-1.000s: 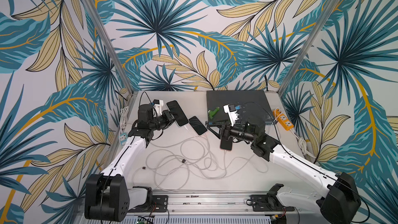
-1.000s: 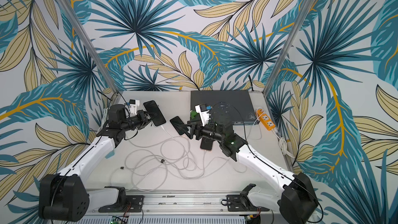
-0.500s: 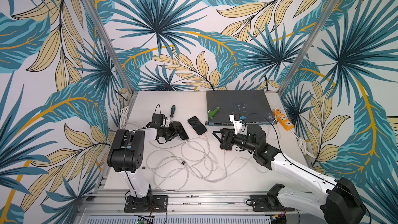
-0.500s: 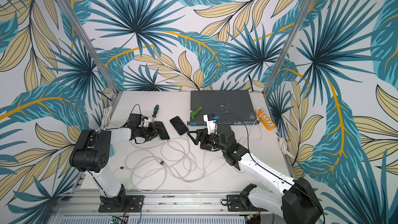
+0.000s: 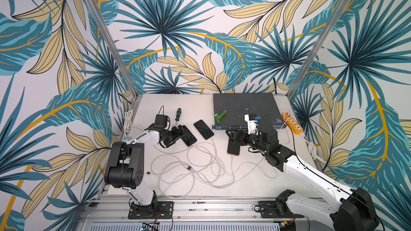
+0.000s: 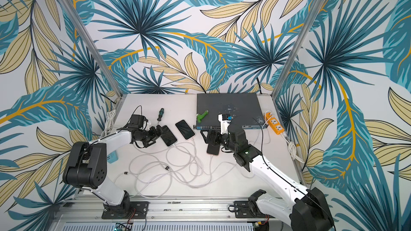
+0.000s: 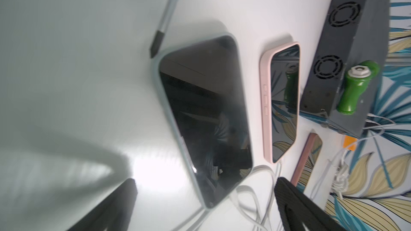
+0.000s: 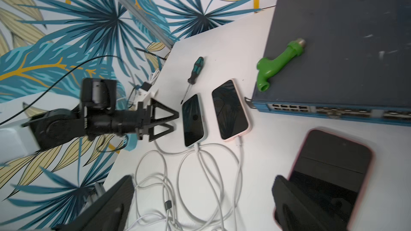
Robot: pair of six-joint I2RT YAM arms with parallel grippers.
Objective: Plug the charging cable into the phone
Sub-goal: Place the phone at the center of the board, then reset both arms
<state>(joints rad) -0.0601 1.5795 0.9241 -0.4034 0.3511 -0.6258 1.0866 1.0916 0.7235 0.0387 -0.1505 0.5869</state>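
Observation:
Three phones lie screen up on the white table, each with a white charging cable (image 5: 200, 167) (image 8: 200, 170) at its near end. The grey-blue-cased phone (image 5: 188, 136) (image 6: 169, 136) (image 7: 204, 112) (image 8: 193, 121) lies just in front of my left gripper (image 5: 178, 132) (image 6: 158, 131) (image 7: 204, 198), which is open. The pink-cased phone (image 5: 203, 130) (image 8: 230, 110) lies beside it. My right gripper (image 5: 233, 137) (image 6: 210, 138) (image 8: 203, 196) hangs open over the red-cased phone (image 5: 233, 148) (image 8: 329, 174).
A dark network switch (image 5: 244, 110) sits at the back right with a green handle part (image 5: 220, 116) on it. A screwdriver (image 5: 178, 114) lies behind the phones. An orange power strip (image 5: 292, 124) runs along the right edge. Cable loops cover the middle of the table.
A second ago the left gripper held a phone off the table. That phone now lies on the table, the left gripper has opened, and the left arm has folded back and lowered.

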